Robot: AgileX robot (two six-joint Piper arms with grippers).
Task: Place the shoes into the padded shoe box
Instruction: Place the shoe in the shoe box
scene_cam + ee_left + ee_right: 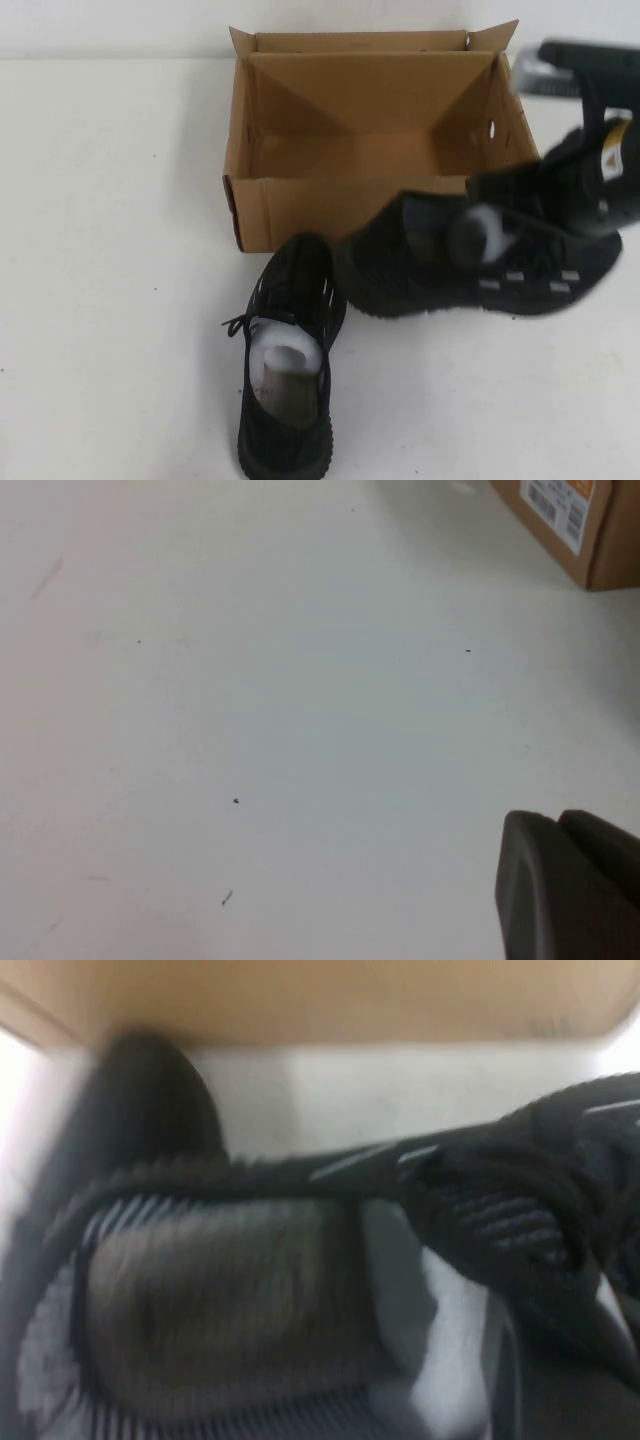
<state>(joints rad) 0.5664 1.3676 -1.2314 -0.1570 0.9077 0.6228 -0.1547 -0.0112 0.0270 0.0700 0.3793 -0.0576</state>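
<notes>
The brown cardboard shoe box [300, 205] stands open at the back centre, flaps upright. One black knit sneaker [290, 350] with white paper stuffing lies on the table in front of it, toe toward the box. My right gripper [545, 195] is shut on the second sneaker [440, 260] at its laced top and holds it sideways above the table, in front of the box's right front corner. That sneaker fills the right wrist view [250, 1290], with the box wall [350, 1000] behind it. My left gripper [555, 825] is shut and empty over bare table.
The white table [100, 250] spreads to the left and front. In the left wrist view a corner of the box [600, 550] carries a barcode label. The right arm's dark body reaches in from the far right edge.
</notes>
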